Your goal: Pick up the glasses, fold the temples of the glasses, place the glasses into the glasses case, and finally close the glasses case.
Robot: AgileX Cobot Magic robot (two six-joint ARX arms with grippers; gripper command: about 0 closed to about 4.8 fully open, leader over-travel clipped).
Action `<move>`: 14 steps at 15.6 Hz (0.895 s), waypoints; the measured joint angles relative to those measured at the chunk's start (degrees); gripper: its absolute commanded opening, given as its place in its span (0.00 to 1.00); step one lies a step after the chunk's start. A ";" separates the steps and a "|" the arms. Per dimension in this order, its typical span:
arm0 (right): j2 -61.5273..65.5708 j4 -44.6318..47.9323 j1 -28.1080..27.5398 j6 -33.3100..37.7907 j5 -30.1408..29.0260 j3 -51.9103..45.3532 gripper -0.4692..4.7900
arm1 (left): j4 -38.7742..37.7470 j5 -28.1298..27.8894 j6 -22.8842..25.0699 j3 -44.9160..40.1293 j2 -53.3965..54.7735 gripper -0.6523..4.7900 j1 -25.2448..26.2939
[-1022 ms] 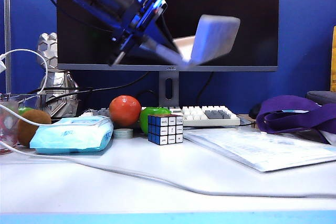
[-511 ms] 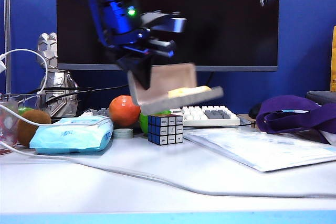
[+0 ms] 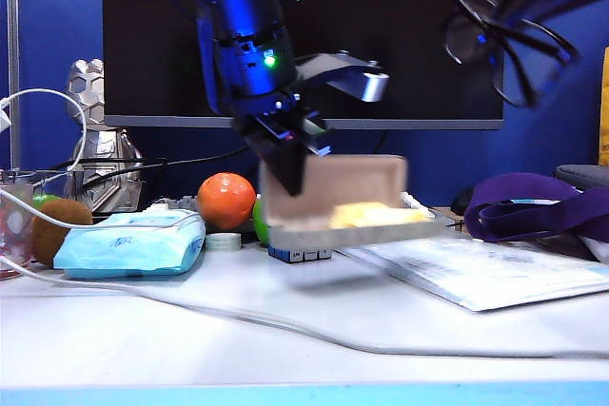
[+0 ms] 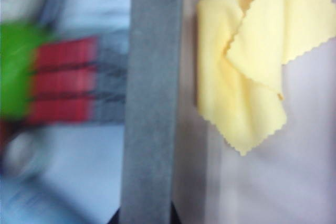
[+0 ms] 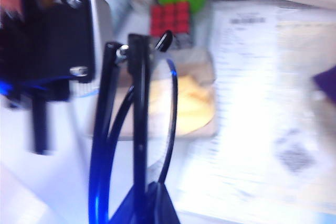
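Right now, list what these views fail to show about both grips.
- Left gripper: its pads on the glasses case are blurred in the exterior view and cut off in the left wrist view.
- Right gripper: its fingertips are hidden behind the glasses; the temples' fold is blurred.

the left gripper (image 3: 290,154) has a fingertip showing in front of the open glasses case (image 3: 333,202), which is motion-blurred. the right gripper (image 3: 533,2), at two o'clock from the case, is smeared and cut off by the frame's edge; the glasses (image 3: 500,40) blur too.
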 measured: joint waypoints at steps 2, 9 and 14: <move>0.04 -0.24 0.09 -7.63 3.80 0.00 0.08 | -0.04 4.37 2.49 0.00 0.07 0.11 0.02; 3.98 -0.81 0.07 -30.84 4.90 0.00 0.08 | -0.02 11.26 7.50 0.00 0.17 0.11 0.00; 9.09 -1.90 2.80 -40.83 5.55 -1.03 0.08 | 0.22 11.89 8.68 0.00 1.86 0.11 0.07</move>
